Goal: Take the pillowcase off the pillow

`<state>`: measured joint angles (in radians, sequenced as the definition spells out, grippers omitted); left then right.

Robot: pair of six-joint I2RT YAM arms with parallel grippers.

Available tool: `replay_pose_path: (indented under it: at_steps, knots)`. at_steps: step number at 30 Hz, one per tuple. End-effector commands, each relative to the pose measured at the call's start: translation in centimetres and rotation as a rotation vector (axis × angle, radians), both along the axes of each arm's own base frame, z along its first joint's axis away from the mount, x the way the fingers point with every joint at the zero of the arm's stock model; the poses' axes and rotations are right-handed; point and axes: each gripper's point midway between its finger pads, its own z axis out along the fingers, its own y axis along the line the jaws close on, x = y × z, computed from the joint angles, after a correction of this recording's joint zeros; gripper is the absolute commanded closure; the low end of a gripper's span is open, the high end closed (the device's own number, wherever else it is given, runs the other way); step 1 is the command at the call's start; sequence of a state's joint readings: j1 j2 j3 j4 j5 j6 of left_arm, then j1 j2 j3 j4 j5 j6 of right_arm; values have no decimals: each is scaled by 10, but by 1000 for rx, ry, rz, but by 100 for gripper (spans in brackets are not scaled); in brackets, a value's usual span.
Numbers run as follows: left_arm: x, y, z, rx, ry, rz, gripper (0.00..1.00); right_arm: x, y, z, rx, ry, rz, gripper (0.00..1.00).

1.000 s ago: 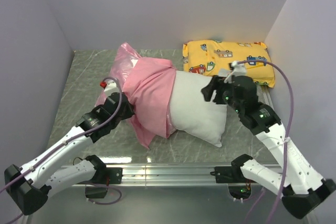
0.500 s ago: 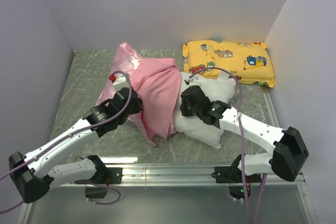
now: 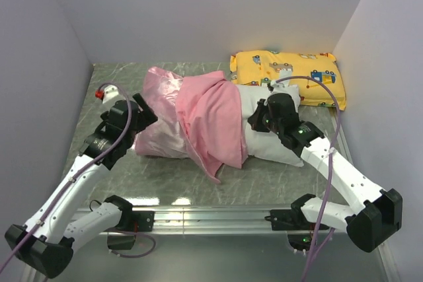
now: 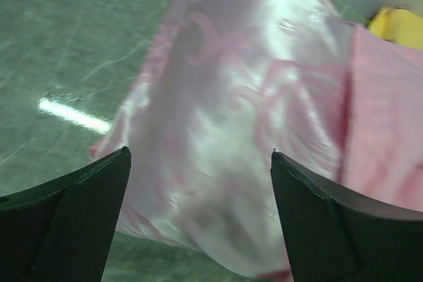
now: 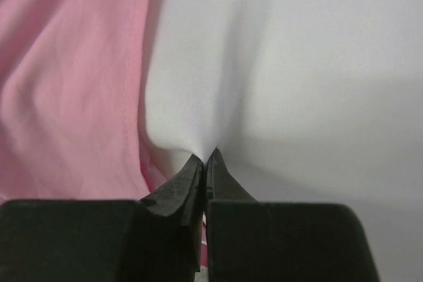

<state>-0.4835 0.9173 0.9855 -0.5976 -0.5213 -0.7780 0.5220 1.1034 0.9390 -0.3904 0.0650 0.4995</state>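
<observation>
Pinning the pillow (image 3: 274,150) while the pillowcase (image 3: 198,120) is drawn off.
White fabric is pinched by the shut right end effector (image 5: 205,156) beside the pink hem, a grip shown only at the wrist; the left end effector (image 4: 198,156) is spread wide over the satin end, best gripped deep and pulled leftward. The half-covered pillow's place on the surface (image 3: 109,87) is shown only overhead.

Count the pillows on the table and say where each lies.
2. The white pillow lies centrally, its left part inside the pink pillowcase; the yellow vehicle-print pillow sits against the far wall, right side. No sign of others.
</observation>
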Motion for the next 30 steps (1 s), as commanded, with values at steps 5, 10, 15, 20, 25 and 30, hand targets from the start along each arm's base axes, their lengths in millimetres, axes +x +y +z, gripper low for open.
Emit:
replay_pose_path:
  at_steps: [5, 10, 15, 20, 25, 30]
  knots:
    - [-8, 4, -64, -60, 131, -59, 9, 9, 0, 44, 64, -75, 16, 100]
    - [-3, -5, -82, -91, 148, -104, 13, 8, 5, 35, 72, -57, 41, 100]
    - [8, -9, -82, -114, 132, -123, 56, 7, 2, 31, 60, -58, 35, 100]
    - [18, 4, -81, -80, 157, -79, 100, 6, -7, 31, 42, -63, 18, 100]
    - [22, 37, -67, -34, 148, 36, 99, 9, -22, 27, 32, -60, -17, 100]
    - [17, 104, -46, 13, 125, 247, 100, 14, -50, 28, 38, -63, -94, 100]
